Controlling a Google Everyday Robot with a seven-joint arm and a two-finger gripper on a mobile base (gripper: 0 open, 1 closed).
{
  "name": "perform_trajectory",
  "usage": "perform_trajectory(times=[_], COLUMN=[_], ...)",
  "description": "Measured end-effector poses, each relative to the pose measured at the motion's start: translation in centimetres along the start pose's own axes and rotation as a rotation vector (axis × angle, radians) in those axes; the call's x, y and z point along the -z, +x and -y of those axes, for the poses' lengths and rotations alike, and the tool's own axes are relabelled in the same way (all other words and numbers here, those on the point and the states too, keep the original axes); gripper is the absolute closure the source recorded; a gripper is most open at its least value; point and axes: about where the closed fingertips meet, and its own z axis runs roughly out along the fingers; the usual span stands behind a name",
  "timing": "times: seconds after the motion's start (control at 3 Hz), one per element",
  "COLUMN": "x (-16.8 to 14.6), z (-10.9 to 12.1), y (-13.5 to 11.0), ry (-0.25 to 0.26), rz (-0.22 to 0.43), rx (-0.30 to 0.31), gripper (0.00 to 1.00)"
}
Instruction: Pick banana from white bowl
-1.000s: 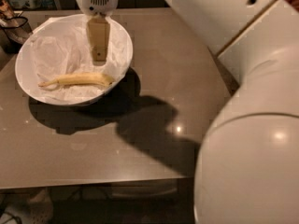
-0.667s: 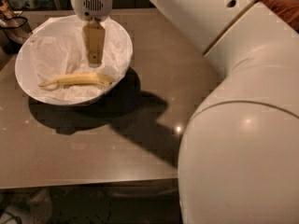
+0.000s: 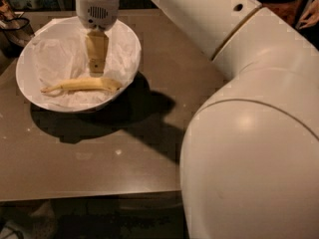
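Observation:
The pale yellow banana [image 3: 82, 85] lies flat in the white bowl [image 3: 127, 44], on crumpled white paper, its thin stem end to the left and its darker tip to the right. The bowl stands at the back left of the table. My gripper [image 3: 96, 69] hangs from the white wrist above, pointing straight down into the bowl. Its tan tip sits just above the banana's middle, slightly behind it.
The brown table [image 3: 149, 148] reaches to a front edge near the bottom of the view. My large white arm [image 3: 249, 133] fills the right side. A dark object with a black rim [image 3: 12, 26] stands at the far left edge, beside the bowl.
My gripper has moved a little to the left over the bowl, from above the banana's right end to above its middle. The banana and bowl have not moved.

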Motion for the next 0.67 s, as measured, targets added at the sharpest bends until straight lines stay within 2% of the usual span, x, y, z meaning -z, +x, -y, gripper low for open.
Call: perform_trajectory(times=[0.67], x=[-1.76], z=[-0.33], y=[-0.49], ry=[-0.054], rz=[0.033], rx=[-0.088], gripper=[0.29])
